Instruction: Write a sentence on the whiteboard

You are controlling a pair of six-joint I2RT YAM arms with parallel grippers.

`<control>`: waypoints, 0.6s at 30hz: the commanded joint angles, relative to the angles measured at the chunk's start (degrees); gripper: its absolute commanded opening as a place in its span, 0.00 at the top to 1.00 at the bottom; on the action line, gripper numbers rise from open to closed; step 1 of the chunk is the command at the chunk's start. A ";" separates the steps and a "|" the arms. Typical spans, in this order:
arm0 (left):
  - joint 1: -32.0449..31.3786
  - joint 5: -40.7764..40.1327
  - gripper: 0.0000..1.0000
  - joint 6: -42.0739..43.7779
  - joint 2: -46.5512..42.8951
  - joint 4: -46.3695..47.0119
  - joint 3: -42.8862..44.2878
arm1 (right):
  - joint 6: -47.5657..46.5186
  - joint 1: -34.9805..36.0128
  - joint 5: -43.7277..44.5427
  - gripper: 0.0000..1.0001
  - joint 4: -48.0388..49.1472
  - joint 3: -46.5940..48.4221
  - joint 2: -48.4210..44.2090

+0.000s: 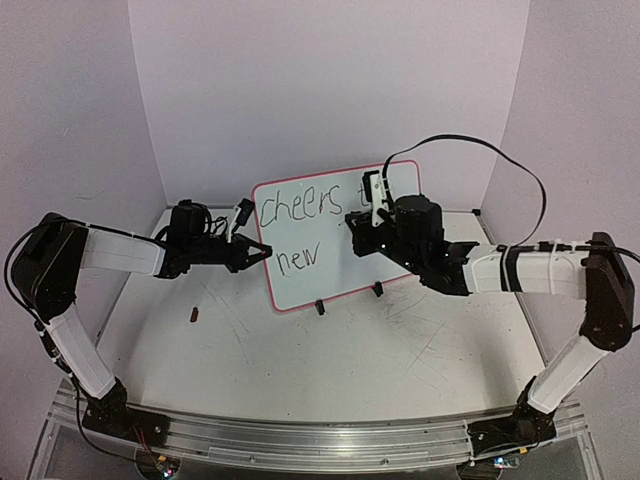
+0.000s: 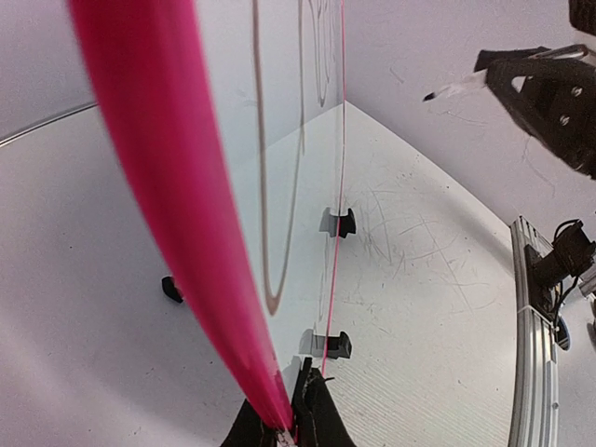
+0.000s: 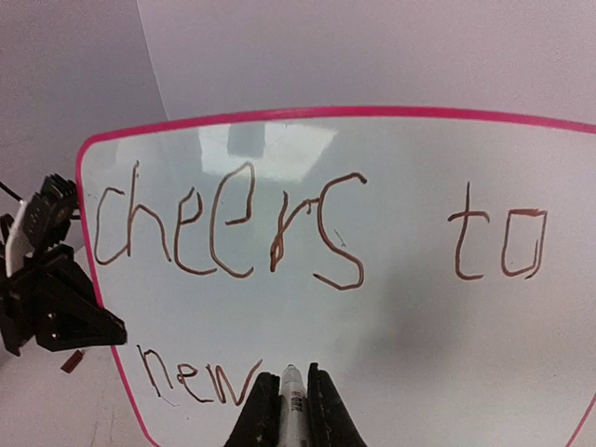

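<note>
1. Pale lilac walls (image 1: 320,80) enclose a white, scuffed counter (image 1: 330,370). A small dark object (image 1: 195,315) lies on its left part.
2. The left pincer (image 1: 265,250) is pressed together on the left rim of the whiteboard (image 1: 330,275), pinching it.
3. The whiteboard stands upright at the back middle of the counter on two black clip feet (image 1: 320,308).
4. The sentence (image 3: 233,233) reads "cheers to" on the top line, with "new" below it at the left.
5. The right pincer (image 3: 291,376) pinches a marker (image 3: 292,410). The marker's tip points at the board just right of "new"; whether it touches cannot be told.
</note>
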 commanded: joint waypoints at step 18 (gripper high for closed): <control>0.67 -10.27 1.00 6.15 -0.74 -0.24 1.61 | -2.45 -2.94 -5.70 1.00 1.22 -1.04 -0.20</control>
